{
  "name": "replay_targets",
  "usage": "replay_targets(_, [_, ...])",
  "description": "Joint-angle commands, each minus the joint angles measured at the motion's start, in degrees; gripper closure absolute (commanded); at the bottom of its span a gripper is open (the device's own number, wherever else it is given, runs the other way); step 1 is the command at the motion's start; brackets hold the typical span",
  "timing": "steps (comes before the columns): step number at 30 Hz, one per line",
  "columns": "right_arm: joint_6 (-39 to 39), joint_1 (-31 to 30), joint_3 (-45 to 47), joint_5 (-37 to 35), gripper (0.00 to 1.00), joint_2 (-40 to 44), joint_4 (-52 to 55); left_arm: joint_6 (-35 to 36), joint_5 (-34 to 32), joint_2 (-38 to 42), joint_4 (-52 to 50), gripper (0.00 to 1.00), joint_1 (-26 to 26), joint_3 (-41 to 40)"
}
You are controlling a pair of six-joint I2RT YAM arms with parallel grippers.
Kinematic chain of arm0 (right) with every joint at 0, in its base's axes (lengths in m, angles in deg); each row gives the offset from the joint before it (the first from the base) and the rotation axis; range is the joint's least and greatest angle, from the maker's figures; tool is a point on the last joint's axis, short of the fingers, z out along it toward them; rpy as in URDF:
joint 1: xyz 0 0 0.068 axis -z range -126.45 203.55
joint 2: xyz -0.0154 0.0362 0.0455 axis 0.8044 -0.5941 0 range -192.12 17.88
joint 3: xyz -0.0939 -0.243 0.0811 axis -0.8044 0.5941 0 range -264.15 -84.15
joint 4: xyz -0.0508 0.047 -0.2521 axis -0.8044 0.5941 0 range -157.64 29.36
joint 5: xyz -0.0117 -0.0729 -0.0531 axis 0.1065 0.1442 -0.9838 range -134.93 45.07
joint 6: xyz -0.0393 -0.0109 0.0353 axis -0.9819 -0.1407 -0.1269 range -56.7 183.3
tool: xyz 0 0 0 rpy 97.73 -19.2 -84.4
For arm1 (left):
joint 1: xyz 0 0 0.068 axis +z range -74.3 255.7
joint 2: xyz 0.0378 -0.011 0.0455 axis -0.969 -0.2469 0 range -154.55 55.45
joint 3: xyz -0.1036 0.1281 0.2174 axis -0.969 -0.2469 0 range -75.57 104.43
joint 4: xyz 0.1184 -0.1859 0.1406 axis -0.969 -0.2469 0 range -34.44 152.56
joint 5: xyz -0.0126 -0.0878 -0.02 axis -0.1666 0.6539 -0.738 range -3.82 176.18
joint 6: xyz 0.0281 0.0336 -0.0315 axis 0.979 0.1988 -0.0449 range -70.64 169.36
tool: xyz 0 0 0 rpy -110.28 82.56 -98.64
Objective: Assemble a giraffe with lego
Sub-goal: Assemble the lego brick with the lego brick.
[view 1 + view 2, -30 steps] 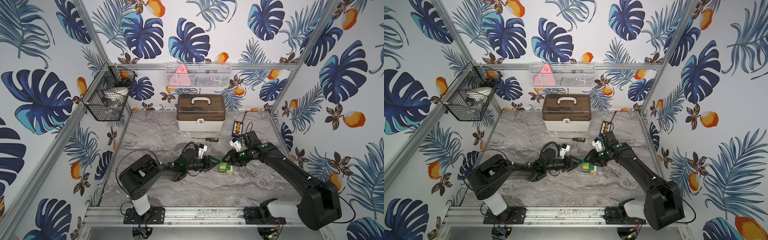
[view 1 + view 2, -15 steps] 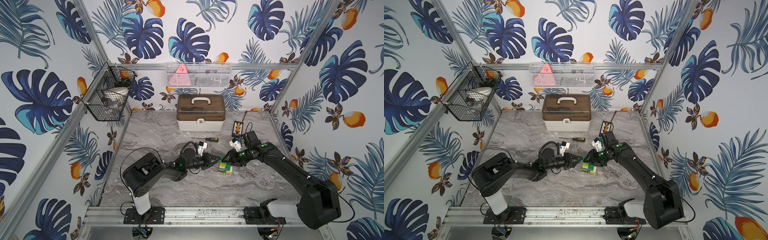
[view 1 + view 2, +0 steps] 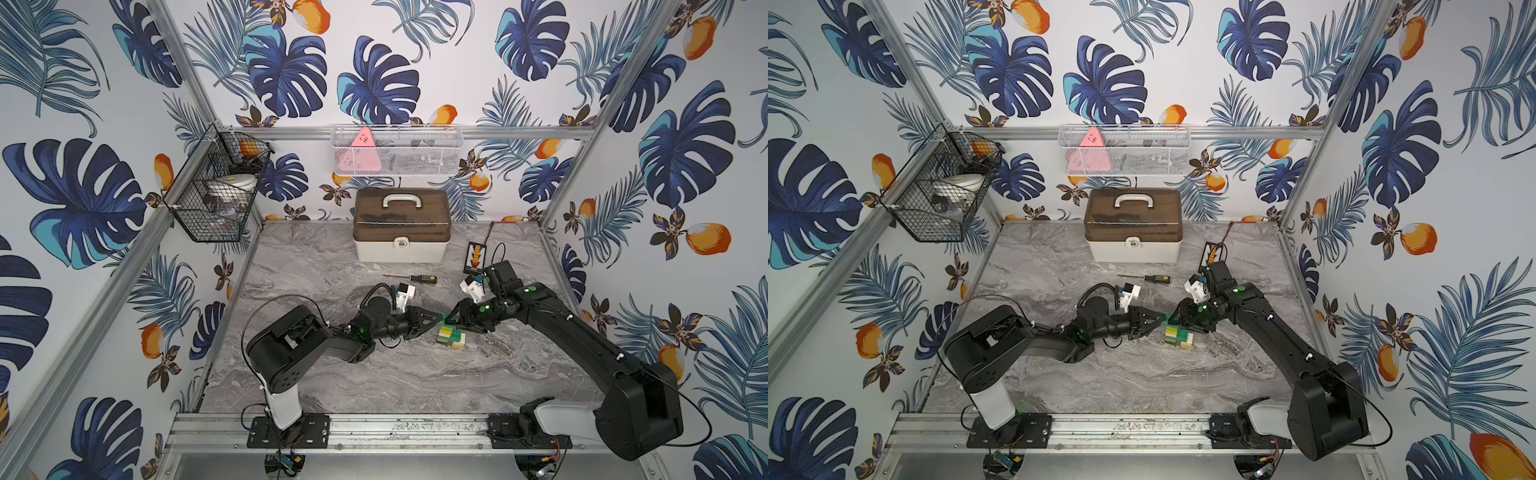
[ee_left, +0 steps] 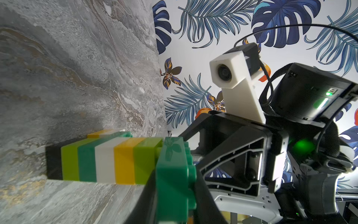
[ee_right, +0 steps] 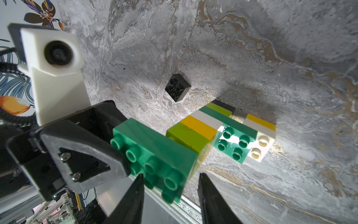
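Green brick (image 5: 155, 151) on the giraffe (image 4: 104, 161) is pinched by the left hand (image 3: 434, 322), right hand (image 5: 170, 176) parted beside it.

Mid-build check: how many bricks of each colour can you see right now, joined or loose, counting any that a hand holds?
dark green brick: 2, one in the left hand
lime brick: 2
yellow brick: 2
white brick: 2
black brick: 2, one loose
Total: 10
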Motion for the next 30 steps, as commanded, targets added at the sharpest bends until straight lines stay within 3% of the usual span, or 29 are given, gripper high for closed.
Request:
replay_targets(1, [-0.29,0.37,-0.44,-4.31,0.53,0.48,2.6,-0.56,-0.16,-0.57,-3.36,0.98,0.16,-1.22])
replay_targets(30, [0.15,1.02,1.98,-4.93,0.53,-1.4,0.33,-1.32,0.32,-5.29,-3.81,0.98,0.14,-1.91])
